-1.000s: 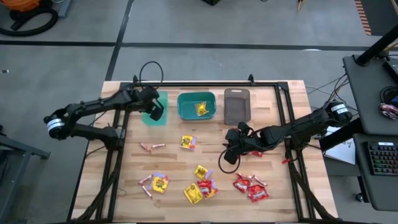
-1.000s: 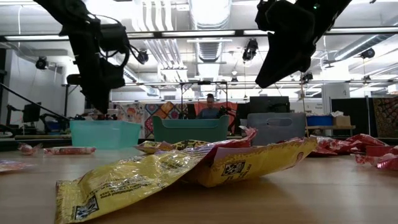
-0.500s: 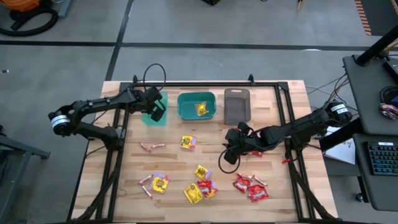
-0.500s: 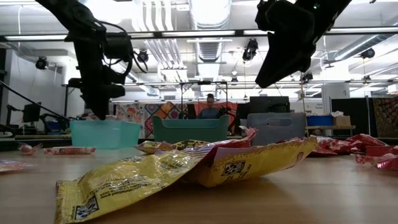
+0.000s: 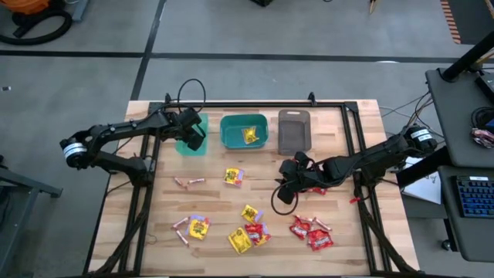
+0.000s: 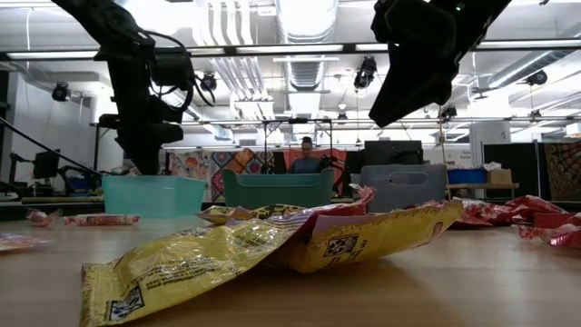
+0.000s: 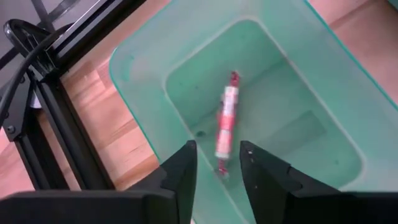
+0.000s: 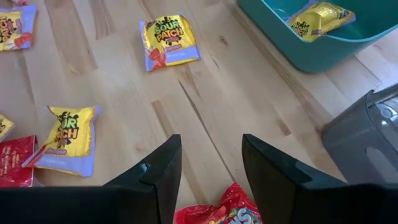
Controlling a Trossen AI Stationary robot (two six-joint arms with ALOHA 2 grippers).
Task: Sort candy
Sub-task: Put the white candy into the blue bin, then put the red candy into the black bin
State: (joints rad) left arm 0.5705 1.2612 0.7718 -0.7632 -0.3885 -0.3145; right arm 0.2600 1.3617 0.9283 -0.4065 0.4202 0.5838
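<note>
Pale wooden tabletop (image 5: 216, 201), framed by black rails inside a lit workshop with a person seated beyond it, carried loose candy (image 5: 245, 232) across its near half, with bare wood left of centre. Over the light-teal bin (image 7: 323, 112) at the far left hung the left gripper (image 7: 216, 163), fingers parted and empty, a pinkish stick (image 7: 225, 121) lying lengthwise on the bin floor. Right gripper (image 8: 210, 163), fingers apart and holding nothing, hovered right of centre above a red packet (image 8: 221, 211), near the dark-teal bin (image 5: 244, 131) and grey bin (image 5: 294, 130).
</note>
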